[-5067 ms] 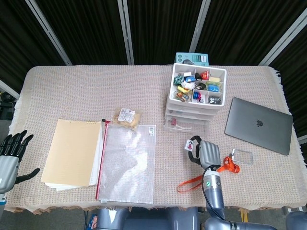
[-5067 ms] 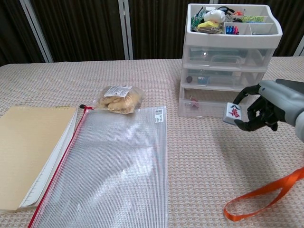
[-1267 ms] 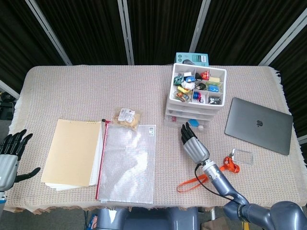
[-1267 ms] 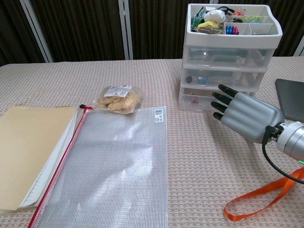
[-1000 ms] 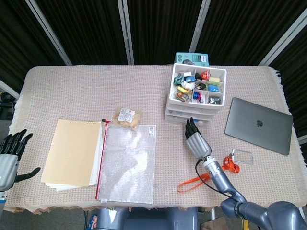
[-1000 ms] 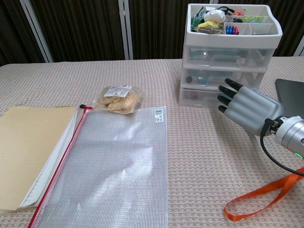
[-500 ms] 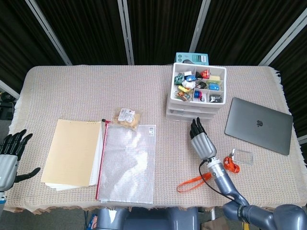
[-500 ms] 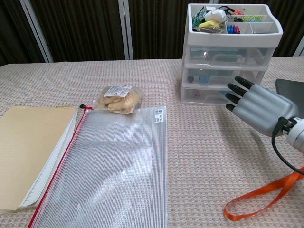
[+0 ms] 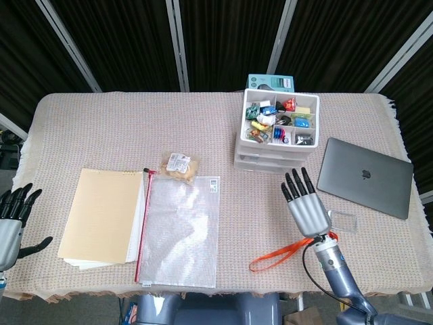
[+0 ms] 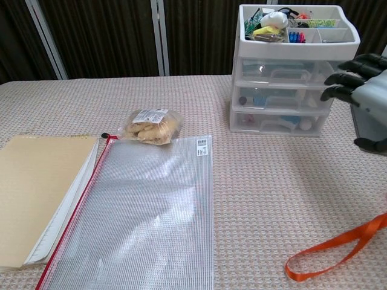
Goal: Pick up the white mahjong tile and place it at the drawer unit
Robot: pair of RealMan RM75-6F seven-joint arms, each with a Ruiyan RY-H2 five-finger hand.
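Note:
The white drawer unit (image 9: 261, 160) (image 10: 284, 78) stands at the back right with its three clear drawers pushed in and a top tray full of small items. A small white piece (image 10: 305, 124) shows through the bottom drawer's clear front; I cannot tell for sure that it is the mahjong tile. No tile lies on the cloth. My right hand (image 9: 305, 205) (image 10: 361, 89) hovers to the right of the unit, fingers spread, holding nothing. At the table's left edge my left hand (image 9: 10, 220) is open and empty.
A grey laptop (image 9: 365, 177) lies right of the unit. An orange lanyard (image 9: 277, 256) (image 10: 332, 248) with a badge holder (image 9: 343, 221) is near the front. A clear zip pouch (image 9: 179, 230), a manila pad (image 9: 101, 217) and a snack bag (image 9: 180, 166) lie on the left.
The right hand held the tile five seconds ago and is now empty. It pressed at the bottom drawer, which closed, then drew back to the right and rose. The left hand stayed.

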